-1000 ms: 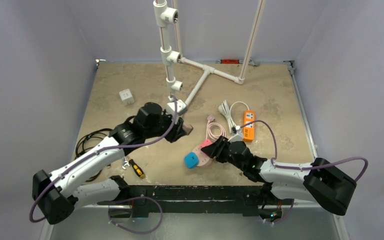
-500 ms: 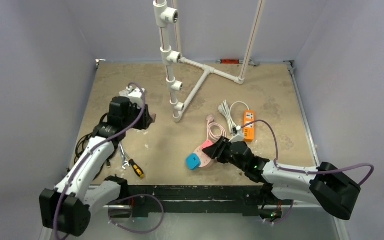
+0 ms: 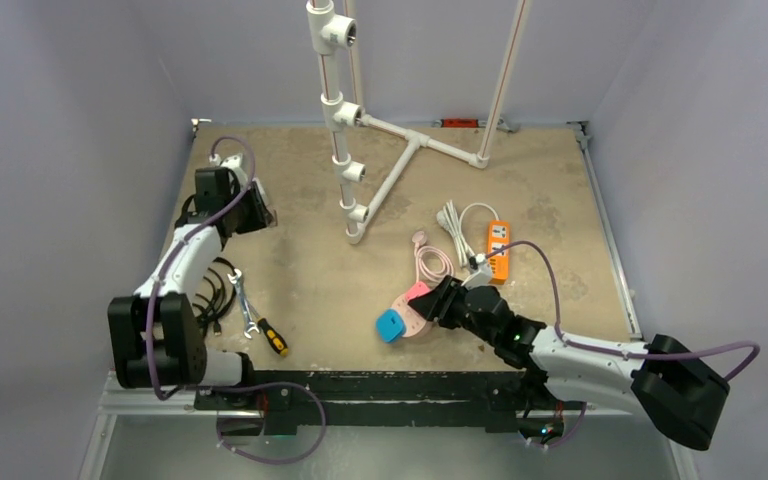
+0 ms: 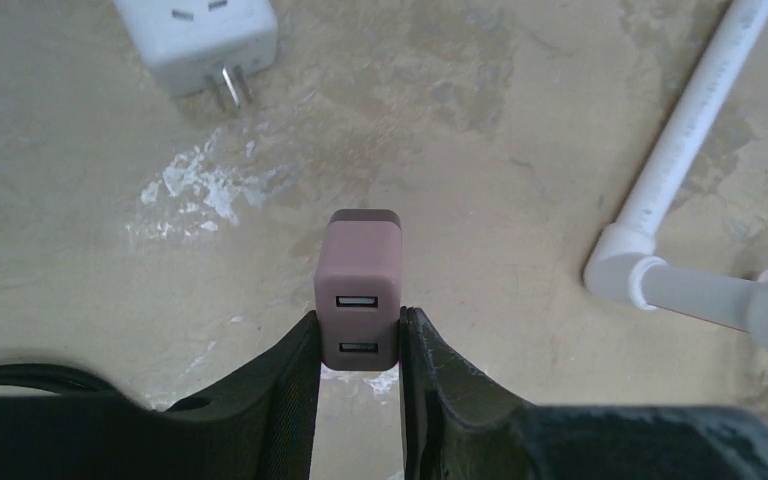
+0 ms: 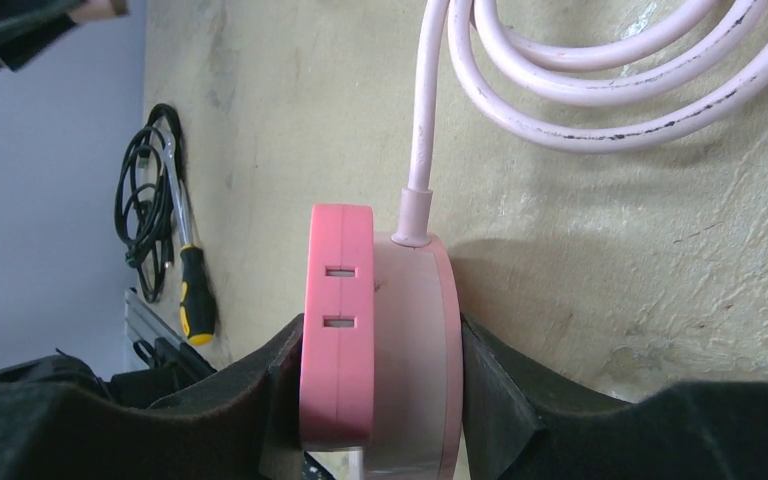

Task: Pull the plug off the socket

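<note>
Mauve plug, its two slots facing the left wrist camera, is being held above the far-left part of the sandy table. The left gripper is clamping it from both sides. A white adapter is lying just beyond it, prongs pointing toward the plug, and a white pipe is running along the table to its right. Well apart, near the middle of the near edge, the right gripper is squeezing the round pink socket, which is facing up. A pale pink cable is leaving the socket's far side and coiling there. A blue block is touching the socket's left side. An orange power strip is lying farther back on the right. A screwdriver, a wrench and a black cord are lying at the near left.
</note>
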Robot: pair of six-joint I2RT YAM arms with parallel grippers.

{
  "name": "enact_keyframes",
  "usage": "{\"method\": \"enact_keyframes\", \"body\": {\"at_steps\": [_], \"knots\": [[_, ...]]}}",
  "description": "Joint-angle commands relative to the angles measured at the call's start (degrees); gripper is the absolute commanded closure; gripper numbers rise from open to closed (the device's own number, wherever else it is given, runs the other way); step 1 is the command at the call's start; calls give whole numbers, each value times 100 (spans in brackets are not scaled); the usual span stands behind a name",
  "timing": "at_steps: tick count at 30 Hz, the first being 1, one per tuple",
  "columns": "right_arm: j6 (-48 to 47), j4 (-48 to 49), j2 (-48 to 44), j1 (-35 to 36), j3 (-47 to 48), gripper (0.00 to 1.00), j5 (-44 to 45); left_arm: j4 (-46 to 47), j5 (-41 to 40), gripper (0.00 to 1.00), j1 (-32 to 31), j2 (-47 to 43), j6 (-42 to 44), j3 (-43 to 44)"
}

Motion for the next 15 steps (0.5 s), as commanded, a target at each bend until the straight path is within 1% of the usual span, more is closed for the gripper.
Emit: {"method": "enact_keyframes", "body": {"at_steps": [1, 3, 6, 10, 15], "knots": [[-206, -120, -102, 18, -148, 100, 95, 204, 391, 100, 318, 468, -191, 177], [-191, -75, -116, 15, -186, 100, 69, 251, 378, 100, 423, 666, -202, 182], [-195, -19, -95, 18, -190, 100, 22, 190, 350, 100, 442, 1013, -149, 283], [-204, 23, -64, 18, -177, 100, -46, 219, 202, 100, 434, 1231, -107, 385], [-181, 81, -96, 18, -183, 100, -80, 185, 7, 99, 446, 1745, -49, 680]]}}
